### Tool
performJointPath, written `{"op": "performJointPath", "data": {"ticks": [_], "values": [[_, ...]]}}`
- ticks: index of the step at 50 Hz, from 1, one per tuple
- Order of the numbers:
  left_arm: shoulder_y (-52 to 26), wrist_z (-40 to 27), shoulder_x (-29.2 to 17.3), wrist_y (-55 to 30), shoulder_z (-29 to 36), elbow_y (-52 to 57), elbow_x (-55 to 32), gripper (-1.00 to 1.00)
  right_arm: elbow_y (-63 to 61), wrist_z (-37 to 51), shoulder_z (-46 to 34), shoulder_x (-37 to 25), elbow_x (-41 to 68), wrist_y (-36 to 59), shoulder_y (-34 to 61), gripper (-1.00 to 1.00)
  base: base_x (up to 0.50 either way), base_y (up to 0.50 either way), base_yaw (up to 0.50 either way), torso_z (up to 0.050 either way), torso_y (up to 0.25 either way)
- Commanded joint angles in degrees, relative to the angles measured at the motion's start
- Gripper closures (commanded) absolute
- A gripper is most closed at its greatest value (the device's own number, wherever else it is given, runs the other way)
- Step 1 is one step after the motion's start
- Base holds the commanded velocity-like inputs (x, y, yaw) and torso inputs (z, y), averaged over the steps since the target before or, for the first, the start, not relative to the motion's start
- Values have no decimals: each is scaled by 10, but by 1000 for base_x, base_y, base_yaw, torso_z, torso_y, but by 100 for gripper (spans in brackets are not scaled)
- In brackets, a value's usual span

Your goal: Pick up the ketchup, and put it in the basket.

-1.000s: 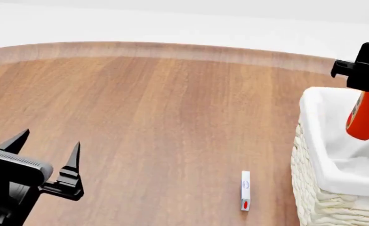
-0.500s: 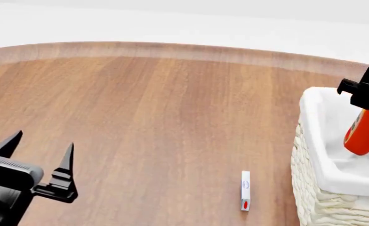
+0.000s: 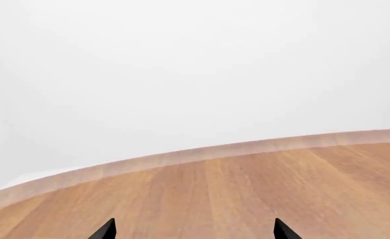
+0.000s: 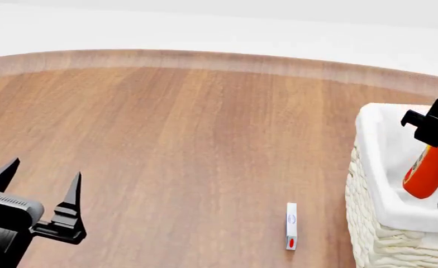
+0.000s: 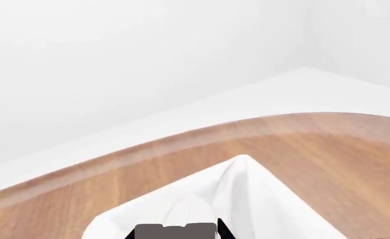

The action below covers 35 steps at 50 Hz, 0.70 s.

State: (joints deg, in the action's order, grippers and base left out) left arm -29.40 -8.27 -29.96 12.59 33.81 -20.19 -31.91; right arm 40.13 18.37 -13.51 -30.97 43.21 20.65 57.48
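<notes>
The ketchup, an orange-red bottle, hangs tilted over the open top of the basket, a cream wicker one with a white liner at the head view's right edge. My right gripper is shut on the bottle's upper end, and the bottle's lower end sits low against the liner inside the rim. In the right wrist view a grey block fills the gap between the jaws, above the basket's liner. My left gripper is open and empty over the table at lower left; its fingertips show in the left wrist view.
A small white box with a red spot lies on the wooden table, left of the basket. The table's curved far edge meets a white wall.
My right gripper has lowered the ketchup further down into the basket. My left gripper has sunk a little lower and to the left.
</notes>
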Motion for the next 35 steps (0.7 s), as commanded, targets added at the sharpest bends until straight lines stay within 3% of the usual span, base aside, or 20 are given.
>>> {"op": "performJointPath", "data": {"ticks": [1, 9, 18, 35], "values": [[4, -2, -4, -2, -1, 12, -2, -100, 77, -27, -8, 15, -36, -32, 34, 100, 0, 0, 0, 0, 0], [2, 3, 2, 2, 1, 2, 0, -100, 137, -48, -11, 21, -50, -65, 48, 100, 0, 0, 0, 0, 0], [-9, 15, 17, 8, 3, -31, 2, -100, 343, -118, -27, 65, -92, -163, 129, 100, 0, 0, 0, 0, 0], [-11, 17, 17, -4, 5, -22, -5, -100, 348, -133, 91, 85, -223, -145, 128, 100, 0, 0, 0, 1, 1]]}}
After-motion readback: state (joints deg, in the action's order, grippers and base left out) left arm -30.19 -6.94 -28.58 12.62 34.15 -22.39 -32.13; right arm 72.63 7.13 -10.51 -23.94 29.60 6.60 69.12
